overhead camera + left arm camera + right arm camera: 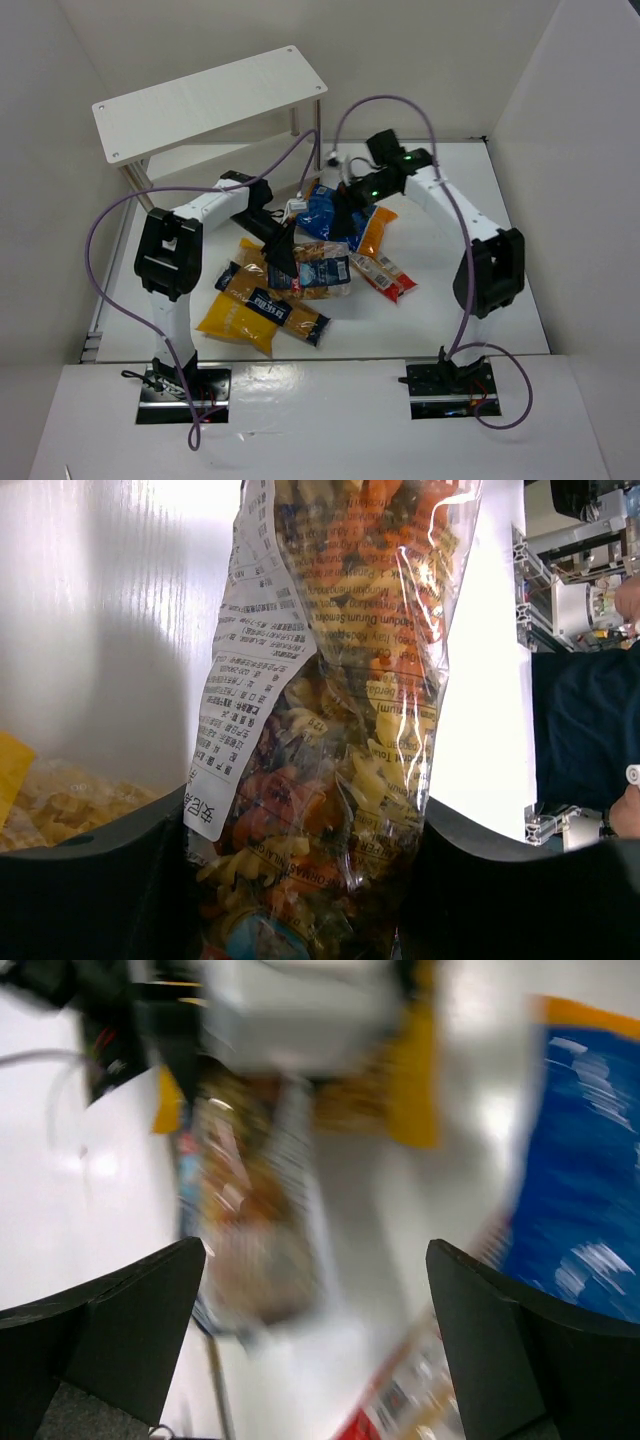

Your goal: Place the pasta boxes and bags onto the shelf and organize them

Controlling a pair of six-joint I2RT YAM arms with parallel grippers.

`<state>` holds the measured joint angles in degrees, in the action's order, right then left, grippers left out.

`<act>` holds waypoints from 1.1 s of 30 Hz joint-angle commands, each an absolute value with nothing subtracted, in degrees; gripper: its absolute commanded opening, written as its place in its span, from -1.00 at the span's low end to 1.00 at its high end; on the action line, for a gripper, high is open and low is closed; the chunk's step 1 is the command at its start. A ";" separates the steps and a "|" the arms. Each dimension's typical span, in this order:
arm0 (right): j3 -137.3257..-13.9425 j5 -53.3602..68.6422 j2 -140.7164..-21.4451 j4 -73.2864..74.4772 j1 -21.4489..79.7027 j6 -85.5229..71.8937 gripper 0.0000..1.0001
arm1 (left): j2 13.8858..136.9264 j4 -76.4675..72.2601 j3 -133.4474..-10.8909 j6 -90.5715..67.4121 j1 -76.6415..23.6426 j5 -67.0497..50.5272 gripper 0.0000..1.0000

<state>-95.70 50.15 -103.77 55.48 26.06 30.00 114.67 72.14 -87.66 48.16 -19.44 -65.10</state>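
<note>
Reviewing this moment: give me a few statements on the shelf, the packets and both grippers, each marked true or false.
1. No packet lies on the top board of the shelf. True.
2. The fingers of the left gripper stand on either side of a clear bag of coloured pasta. True.
3. The right gripper is clamped on the blue bag. False: its jaws are wide apart with nothing between them, and the bag lies off to one side.
4. The red packet is on the shelf. False: it lies on the table.
</note>
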 commanded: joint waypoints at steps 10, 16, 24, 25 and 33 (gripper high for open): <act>-74.89 43.88 -83.42 42.02 -0.79 25.14 1.00 | 111.38 65.52 -93.07 37.82 -18.91 -67.07 -1.00; -71.72 38.85 -81.47 42.01 -0.79 25.14 1.00 | 101.08 44.85 -96.58 15.74 -14.94 -52.42 -1.00; -71.19 35.86 -82.00 40.43 -1.32 24.61 1.00 | 98.27 43.68 -102.21 10.73 -11.60 -44.66 -1.00; -71.19 35.86 -82.52 40.43 -1.32 24.61 1.00 | 98.26 43.68 -102.22 10.72 -11.60 -43.00 -1.00; -72.25 35.86 -85.25 40.43 -1.32 24.08 1.00 | 95.27 42.97 -103.70 9.58 -11.07 -39.02 -1.00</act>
<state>-71.50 36.14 -84.27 42.76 -1.02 24.77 99.83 46.04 -99.68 11.81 -11.05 -37.58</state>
